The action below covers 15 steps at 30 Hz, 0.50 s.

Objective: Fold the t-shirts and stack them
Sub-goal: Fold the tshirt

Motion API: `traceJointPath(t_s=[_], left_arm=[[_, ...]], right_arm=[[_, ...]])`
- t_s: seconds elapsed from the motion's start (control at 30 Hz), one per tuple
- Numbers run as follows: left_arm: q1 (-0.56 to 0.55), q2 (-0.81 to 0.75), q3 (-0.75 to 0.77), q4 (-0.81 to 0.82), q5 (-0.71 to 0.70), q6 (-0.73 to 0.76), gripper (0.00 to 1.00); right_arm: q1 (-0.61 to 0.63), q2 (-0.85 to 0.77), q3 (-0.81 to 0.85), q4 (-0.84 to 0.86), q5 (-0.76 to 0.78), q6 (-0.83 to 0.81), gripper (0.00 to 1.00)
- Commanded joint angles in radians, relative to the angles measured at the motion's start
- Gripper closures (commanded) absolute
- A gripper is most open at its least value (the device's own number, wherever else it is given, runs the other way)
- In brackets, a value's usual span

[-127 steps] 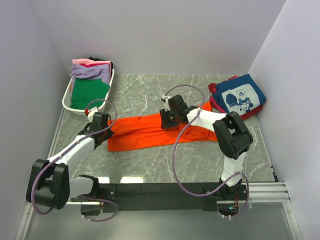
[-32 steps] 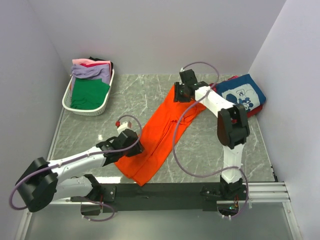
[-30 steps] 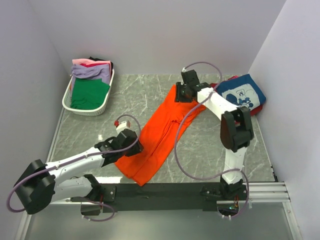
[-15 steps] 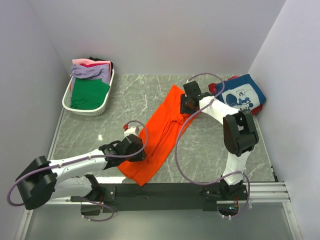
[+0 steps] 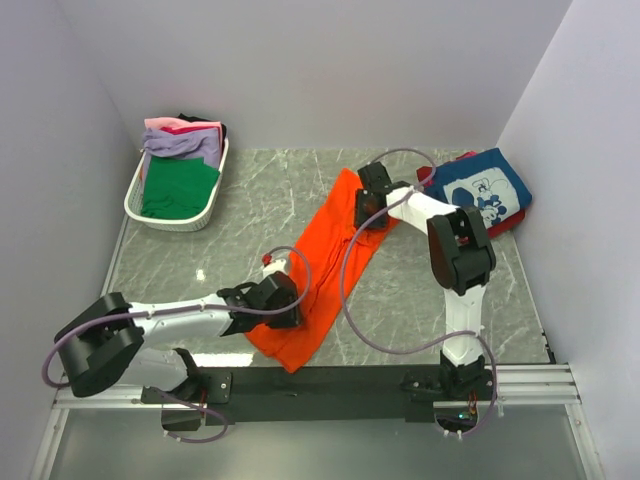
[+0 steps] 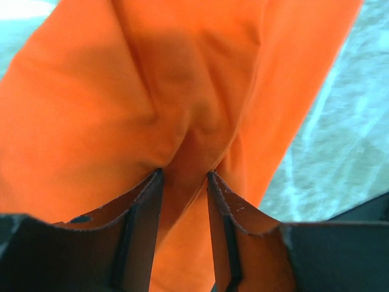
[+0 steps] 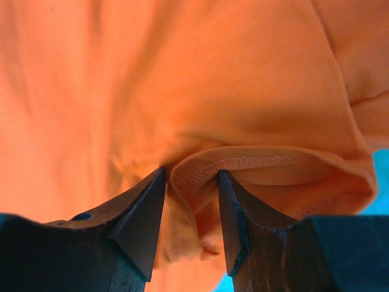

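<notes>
Grey marble worktop (image 5: 200,250), white walls. On it an orange t-shirt (image 5: 325,262), folded into a long strip, lies diagonally btwn both hands. Left hand (image 5: 283,300), part open, presses on a cloth ridge at its near end; right hand (image 5: 368,205), part open, presses by a hem fold at the far end. Risk: either thin pinch may slip, or an uneven pull may skew the fold & spread the layers.

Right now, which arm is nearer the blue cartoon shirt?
Right. The right fingers press on the orange shirt near the blue cartoon shirt; the left fingers press on that orange shirt's near end, farther off.
</notes>
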State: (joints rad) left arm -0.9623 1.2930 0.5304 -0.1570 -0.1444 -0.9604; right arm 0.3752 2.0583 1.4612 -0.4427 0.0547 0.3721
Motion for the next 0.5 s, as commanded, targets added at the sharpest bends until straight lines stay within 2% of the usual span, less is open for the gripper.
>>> traceJointPath(t_s=[0.0, 0.07, 0.23, 0.33, 0.47], left_arm=[[-0.01, 0.058, 0.037, 0.085, 0.112, -0.044, 0.59], [-0.015, 0.109, 0.049, 0.149, 0.138, -0.061, 0.59], [-0.055, 0.195, 0.149, 0.149, 0.181, -0.038, 0.59], [-0.058, 0.232, 0.2, 0.204, 0.212, -0.012, 0.59], [-0.058, 0.288, 0.291, 0.174, 0.168, 0.032, 0.59]], right_arm=[[-0.009, 0.069, 0.1, 0.019, -0.041, 0.028, 0.52], [-0.01, 0.115, 0.142, 0.016, -0.052, 0.034, 0.52], [-0.012, 0.227, 0.321, -0.022, -0.116, 0.037, 0.52], [-0.012, 0.304, 0.453, -0.059, -0.15, 0.031, 0.52], [-0.013, 0.379, 0.593, -0.088, -0.188, 0.025, 0.52]])
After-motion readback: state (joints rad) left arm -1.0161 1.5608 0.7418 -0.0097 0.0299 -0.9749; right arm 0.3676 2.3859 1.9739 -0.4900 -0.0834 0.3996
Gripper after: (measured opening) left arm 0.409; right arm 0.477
